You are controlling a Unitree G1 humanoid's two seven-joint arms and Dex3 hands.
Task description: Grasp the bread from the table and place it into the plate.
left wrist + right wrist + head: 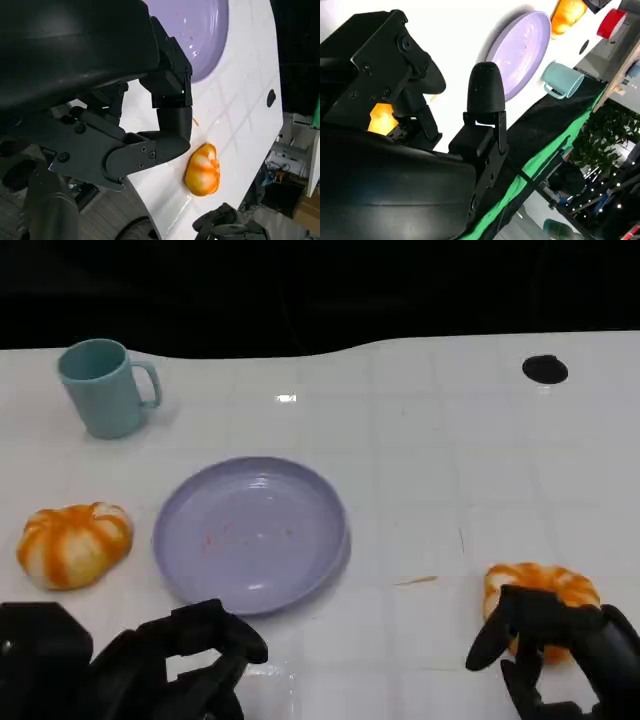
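We see two orange-and-white bread rolls on the white tiled table [420, 440]. The right roll [541, 587] lies well right of the lavender plate [250, 533], and our right hand [560, 655] sits over its near side, fingers [490, 645] only slightly apart; whether they touch the crust we cannot tell (the wrist view shows only an orange patch behind the fingers). The left roll [74, 544] lies just left of the plate, apart from it. Our left hand [175, 665] hovers near the plate's front rim, fingers closed, holding nothing. A teal mug [103, 388] stands upright behind the left roll, handle toward the right. A small black disc [545, 369] lies at the far right of the table. Between right roll and plate lies a thin orange streak [418, 581]; nothing else stands there.
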